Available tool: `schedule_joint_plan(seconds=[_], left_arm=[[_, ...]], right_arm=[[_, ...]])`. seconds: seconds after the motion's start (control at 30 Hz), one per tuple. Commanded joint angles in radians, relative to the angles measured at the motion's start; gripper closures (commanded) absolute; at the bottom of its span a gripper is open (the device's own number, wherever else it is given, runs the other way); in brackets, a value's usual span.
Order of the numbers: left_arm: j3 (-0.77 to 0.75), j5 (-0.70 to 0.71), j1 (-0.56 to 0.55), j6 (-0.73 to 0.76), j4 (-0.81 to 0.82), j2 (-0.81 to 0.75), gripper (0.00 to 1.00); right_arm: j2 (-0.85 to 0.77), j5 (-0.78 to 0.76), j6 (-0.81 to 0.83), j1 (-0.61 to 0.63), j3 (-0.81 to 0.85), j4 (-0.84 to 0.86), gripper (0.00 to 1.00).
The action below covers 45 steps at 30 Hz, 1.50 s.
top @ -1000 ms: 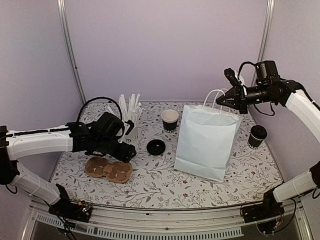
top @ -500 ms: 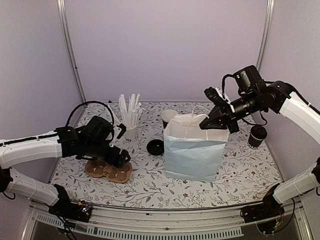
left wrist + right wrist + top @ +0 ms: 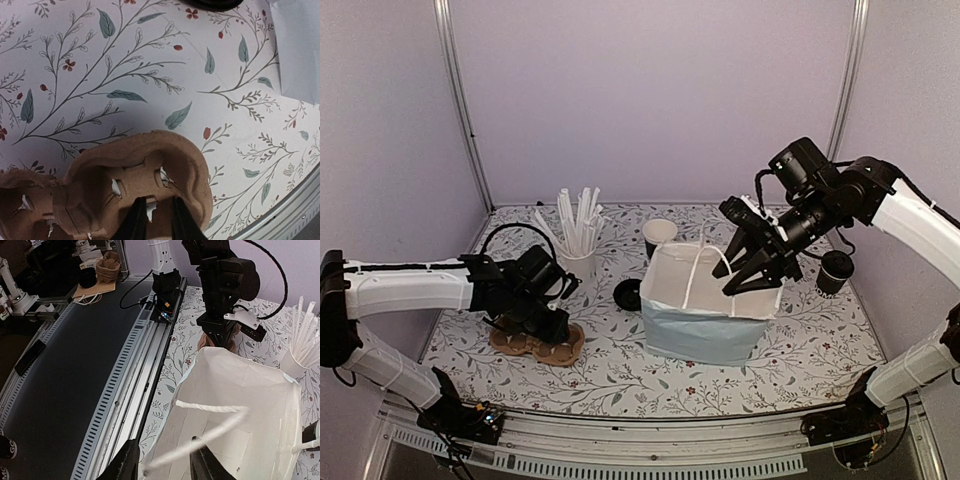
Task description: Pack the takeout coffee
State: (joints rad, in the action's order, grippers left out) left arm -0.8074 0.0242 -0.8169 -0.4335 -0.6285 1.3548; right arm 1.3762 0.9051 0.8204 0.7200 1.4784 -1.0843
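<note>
Two takeout coffee cups stand on table (image 3: 620, 372), neither packed: rear cup (image 3: 660, 236) behind bag (image 3: 705, 325), side cup (image 3: 836, 272) apart to its right. R gripper (image 3: 164, 450), fingers spread, sits at bag mouth w/ handle loop (image 3: 210, 431) between them, prob. to hold it wide. L gripper (image 3: 155, 215) is closing on cup carrier (image 3: 125, 170) wall, presumably for lifting.

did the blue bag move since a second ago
Yes. The pale blue bag has shifted left, its left edge now beside the flat black lid, and its mouth sits lower and wider open.
</note>
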Motion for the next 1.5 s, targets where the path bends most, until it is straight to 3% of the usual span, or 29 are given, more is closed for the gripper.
schedule_joint_plan(seconds=[0.0,0.1,0.17,0.27,0.43,0.77,0.97,1.47], left_arm=[[-0.012,-0.028,0.010,-0.058,-0.013,-0.013,0.89],[-0.021,-0.028,0.012,-0.047,0.007,0.014,0.93],[-0.036,-0.027,0.011,-0.033,0.013,0.051,0.96],[-0.059,-0.027,0.011,-0.020,0.022,0.108,0.99],[-0.063,-0.037,0.011,-0.003,0.061,0.167,1.00],[-0.151,0.005,0.045,0.090,0.173,0.276,1.00],[-0.166,0.019,0.112,0.122,0.255,0.299,1.00],[-0.132,0.098,0.149,0.096,0.272,0.295,1.00]], right_arm=[[-0.010,-0.018,0.071,0.004,0.083,-0.108,0.54],[-0.061,-0.124,0.045,-0.001,0.075,-0.058,0.37],[-0.096,-0.171,0.028,-0.020,0.067,-0.023,0.32],[-0.127,-0.156,0.025,-0.118,0.074,-0.010,0.31],[-0.210,0.072,0.053,-0.470,-0.056,0.046,0.31],[-0.332,0.204,-0.236,-0.790,-0.422,0.525,0.30],[-0.347,0.186,-0.262,-0.831,-0.541,0.602,0.29],[-0.347,0.203,-0.258,-0.837,-0.581,0.618,0.28]])
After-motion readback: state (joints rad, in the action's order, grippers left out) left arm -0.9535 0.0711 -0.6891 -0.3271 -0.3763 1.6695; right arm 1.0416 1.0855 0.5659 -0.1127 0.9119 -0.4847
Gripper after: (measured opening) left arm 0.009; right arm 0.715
